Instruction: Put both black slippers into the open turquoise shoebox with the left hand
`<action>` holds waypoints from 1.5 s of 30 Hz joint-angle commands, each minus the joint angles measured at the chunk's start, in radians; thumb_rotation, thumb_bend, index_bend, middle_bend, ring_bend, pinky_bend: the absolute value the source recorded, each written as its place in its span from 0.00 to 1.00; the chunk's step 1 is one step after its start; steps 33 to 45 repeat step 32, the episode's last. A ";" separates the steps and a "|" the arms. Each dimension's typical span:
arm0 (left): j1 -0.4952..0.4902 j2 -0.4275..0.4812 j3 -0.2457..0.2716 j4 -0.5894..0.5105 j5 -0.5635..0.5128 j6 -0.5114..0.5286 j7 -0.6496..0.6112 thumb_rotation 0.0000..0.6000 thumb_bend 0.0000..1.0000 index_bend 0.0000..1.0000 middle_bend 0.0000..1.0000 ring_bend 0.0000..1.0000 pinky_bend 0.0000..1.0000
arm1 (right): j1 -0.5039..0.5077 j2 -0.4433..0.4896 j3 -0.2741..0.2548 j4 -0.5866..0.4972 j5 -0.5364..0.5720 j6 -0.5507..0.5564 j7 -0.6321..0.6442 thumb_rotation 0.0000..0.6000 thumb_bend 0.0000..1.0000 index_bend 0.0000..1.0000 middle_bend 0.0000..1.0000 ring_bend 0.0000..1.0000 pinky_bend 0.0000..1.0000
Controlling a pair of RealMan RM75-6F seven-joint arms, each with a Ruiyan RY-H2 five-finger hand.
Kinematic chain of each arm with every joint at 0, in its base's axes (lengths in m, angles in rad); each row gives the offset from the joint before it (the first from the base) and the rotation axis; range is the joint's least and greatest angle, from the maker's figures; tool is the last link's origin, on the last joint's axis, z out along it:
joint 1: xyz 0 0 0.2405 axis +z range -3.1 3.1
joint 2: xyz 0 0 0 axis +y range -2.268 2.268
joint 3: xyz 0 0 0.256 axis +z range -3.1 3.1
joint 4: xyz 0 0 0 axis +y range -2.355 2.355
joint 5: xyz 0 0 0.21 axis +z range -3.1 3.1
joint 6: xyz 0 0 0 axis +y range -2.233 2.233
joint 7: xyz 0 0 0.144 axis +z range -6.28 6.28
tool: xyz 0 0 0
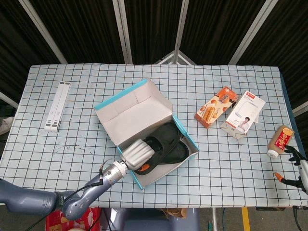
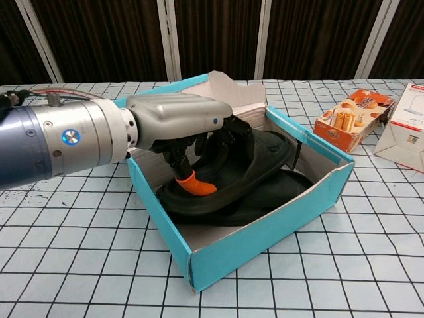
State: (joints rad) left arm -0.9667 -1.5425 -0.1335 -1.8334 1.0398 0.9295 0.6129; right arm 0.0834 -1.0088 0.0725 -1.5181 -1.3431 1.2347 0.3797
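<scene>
Open turquoise shoebox, white inside with its lid flap up at 11 o'clock, sits mid-table holding both black slippers stacked, the upper one tilted across the lower, toes toward 2 o'clock in the head view.

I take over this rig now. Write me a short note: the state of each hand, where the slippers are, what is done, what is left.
Left hand: inside the turquoise shoebox, fingers on the upper black slipper; grip unclear.
Right hand: at the table's right edge, holds nothing.
Done: both slippers are in the box, the upper lying across the lower slipper.
Left: let go and draw the left hand out.
</scene>
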 commanded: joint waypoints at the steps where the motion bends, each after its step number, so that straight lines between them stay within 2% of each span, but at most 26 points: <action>1: 0.015 0.052 -0.017 -0.081 0.004 0.021 -0.038 1.00 0.39 0.29 0.51 0.30 0.42 | 0.000 -0.001 0.001 0.003 0.001 -0.001 0.001 1.00 0.23 0.17 0.26 0.34 0.37; 5: 0.045 0.126 -0.034 -0.188 0.051 0.066 -0.081 1.00 0.39 0.29 0.48 0.29 0.41 | 0.001 -0.004 0.002 0.008 0.001 0.000 0.002 1.00 0.23 0.17 0.26 0.34 0.37; 7: 0.074 0.195 -0.031 -0.267 0.088 0.100 -0.094 1.00 0.39 0.29 0.41 0.28 0.40 | 0.000 -0.006 0.003 0.009 -0.001 0.005 0.002 1.00 0.23 0.17 0.26 0.34 0.37; 8: 0.091 0.235 -0.021 -0.303 0.102 0.114 -0.090 1.00 0.39 0.27 0.34 0.28 0.40 | 0.000 -0.007 0.003 0.010 -0.003 0.007 0.000 1.00 0.23 0.17 0.26 0.34 0.37; 9: 0.116 0.297 0.003 -0.353 0.113 0.134 -0.069 1.00 0.39 0.24 0.26 0.28 0.40 | 0.000 -0.009 0.003 0.011 -0.005 0.011 -0.003 1.00 0.23 0.17 0.26 0.34 0.37; 11: 0.207 0.450 0.110 -0.443 0.172 0.227 0.057 1.00 0.39 0.20 0.21 0.28 0.40 | 0.000 -0.014 0.005 0.010 -0.009 0.021 -0.011 1.00 0.23 0.17 0.26 0.34 0.37; 13: 0.273 0.499 0.177 -0.457 0.252 0.295 0.118 1.00 0.39 0.18 0.21 0.26 0.40 | -0.001 -0.018 0.007 0.008 -0.011 0.028 -0.019 1.00 0.23 0.17 0.26 0.34 0.37; 15: 0.410 0.518 0.273 -0.388 0.359 0.440 0.146 1.00 0.39 0.16 0.18 0.20 0.37 | -0.003 -0.026 0.012 0.010 -0.013 0.048 -0.041 1.00 0.23 0.17 0.26 0.34 0.37; 16: 0.485 0.499 0.306 -0.325 0.408 0.522 0.127 1.00 0.39 0.15 0.16 0.18 0.35 | -0.006 -0.034 0.016 0.012 -0.009 0.062 -0.064 1.00 0.23 0.17 0.26 0.34 0.37; 17: 0.524 0.480 0.317 -0.277 0.438 0.566 0.109 1.00 0.39 0.13 0.14 0.15 0.33 | -0.007 -0.040 0.018 0.012 -0.005 0.069 -0.081 1.00 0.23 0.17 0.26 0.34 0.37; 19: 0.609 0.427 0.314 -0.132 0.457 0.667 0.037 1.00 0.39 0.12 0.12 0.11 0.30 | -0.008 -0.049 0.021 0.009 0.001 0.081 -0.114 1.00 0.23 0.17 0.26 0.34 0.37; 22: 0.674 0.356 0.289 0.037 0.450 0.731 -0.084 1.00 0.39 0.11 0.11 0.08 0.26 | -0.009 -0.055 0.024 0.005 -0.002 0.093 -0.140 1.00 0.23 0.17 0.26 0.34 0.37; 25: 0.720 0.304 0.252 0.184 0.370 0.720 -0.202 1.00 0.39 0.11 0.10 0.07 0.26 | -0.008 -0.063 0.025 0.006 -0.007 0.105 -0.167 1.00 0.23 0.17 0.26 0.33 0.37; 28: 0.737 0.278 0.226 0.257 0.330 0.696 -0.257 1.00 0.39 0.11 0.10 0.07 0.26 | -0.008 -0.070 0.025 0.008 -0.009 0.113 -0.191 1.00 0.23 0.17 0.26 0.33 0.37; 32: 0.746 0.277 0.206 0.300 0.323 0.662 -0.339 1.00 0.39 0.09 0.10 0.07 0.26 | -0.008 -0.071 0.022 0.000 -0.020 0.122 -0.213 1.00 0.23 0.17 0.26 0.33 0.37; 45: 0.746 0.277 0.206 0.300 0.323 0.662 -0.339 1.00 0.39 0.09 0.10 0.07 0.26 | -0.008 -0.071 0.022 0.000 -0.020 0.122 -0.213 1.00 0.23 0.17 0.26 0.33 0.37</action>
